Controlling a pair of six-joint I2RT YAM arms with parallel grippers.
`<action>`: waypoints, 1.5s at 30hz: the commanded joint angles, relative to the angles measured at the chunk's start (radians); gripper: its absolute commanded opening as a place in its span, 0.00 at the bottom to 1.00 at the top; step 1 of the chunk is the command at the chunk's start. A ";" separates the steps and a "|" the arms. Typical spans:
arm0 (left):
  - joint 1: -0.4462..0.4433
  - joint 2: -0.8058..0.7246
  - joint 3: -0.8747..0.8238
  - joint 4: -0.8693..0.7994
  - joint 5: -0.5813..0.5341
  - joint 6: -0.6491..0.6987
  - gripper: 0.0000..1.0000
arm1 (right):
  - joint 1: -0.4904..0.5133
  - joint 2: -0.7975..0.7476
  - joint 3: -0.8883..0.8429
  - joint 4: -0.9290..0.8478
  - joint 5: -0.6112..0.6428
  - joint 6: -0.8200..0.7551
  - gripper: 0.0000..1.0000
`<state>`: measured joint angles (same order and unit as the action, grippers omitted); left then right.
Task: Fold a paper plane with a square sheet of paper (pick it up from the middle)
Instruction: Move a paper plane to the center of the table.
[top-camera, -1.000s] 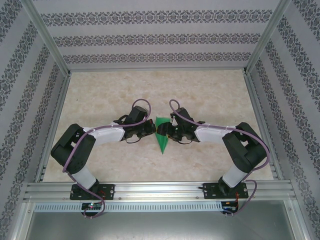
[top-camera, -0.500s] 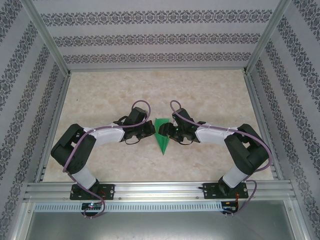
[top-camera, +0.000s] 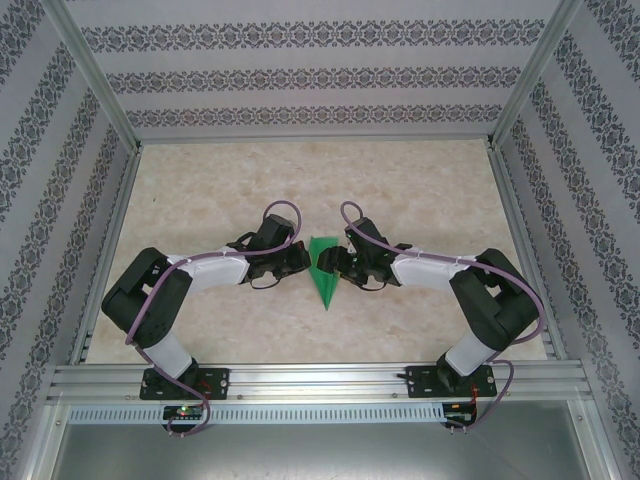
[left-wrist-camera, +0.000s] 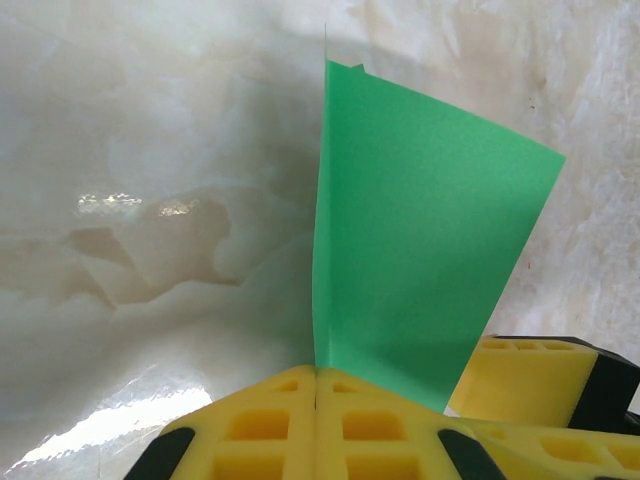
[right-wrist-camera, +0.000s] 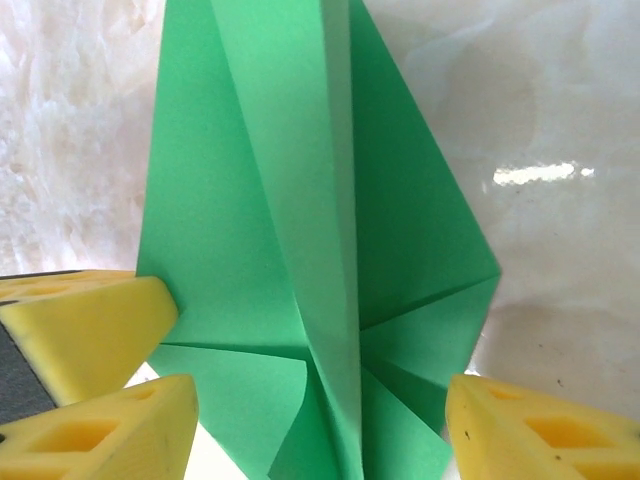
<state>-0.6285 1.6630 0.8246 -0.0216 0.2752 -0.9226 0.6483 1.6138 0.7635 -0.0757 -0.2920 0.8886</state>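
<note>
From where I stand, the left gripper (left-wrist-camera: 316, 388) is shut tight, its yellow fingers (left-wrist-camera: 255, 425) pressed together with the folded edge of the paper plane (left-wrist-camera: 420, 260) caught in the seam between them, so the green sheet rises upright out of the pinch. The right gripper (right-wrist-camera: 320, 405) faces it from the other side with its jaws apart, one yellow fingertip on each side of the plane's layered folds and gripping nothing, as far as I can judge. In the overhead view the left gripper (top-camera: 303, 262) and the right gripper (top-camera: 326, 262) nearly meet at the middle of the marbled table (top-camera: 420, 190), with the paper plane (top-camera: 324, 285) between them. I take this as a creasing or re-gripping step, with the left arm anchoring the centre fold while the right arm finds a fresh hold. To do it well, the left pinch should stay firm and motionless on the crease. The right fingers should close squarely across the flaps rather than at an angle, then move along the fold line without tugging sideways, since paper this thin would buckle or slip out of its layers. The plane's long axis runs from the far side of the table toward the near edge. Its wide end lies farther away and its narrow tip points back toward the arm bases, leaning slightly right.
</note>
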 joint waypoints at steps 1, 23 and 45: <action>0.011 0.008 -0.008 0.037 -0.005 -0.011 0.00 | 0.018 -0.032 -0.018 -0.001 0.010 0.003 0.68; 0.012 0.009 -0.007 0.038 0.001 -0.013 0.00 | 0.077 0.019 0.028 -0.021 0.040 -0.007 0.42; 0.012 0.012 -0.007 0.032 -0.003 -0.012 0.00 | 0.136 0.133 0.201 -0.262 0.189 -0.110 0.24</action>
<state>-0.6285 1.6638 0.8246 -0.0216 0.2756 -0.9257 0.7670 1.7294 0.9249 -0.2684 -0.1658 0.8150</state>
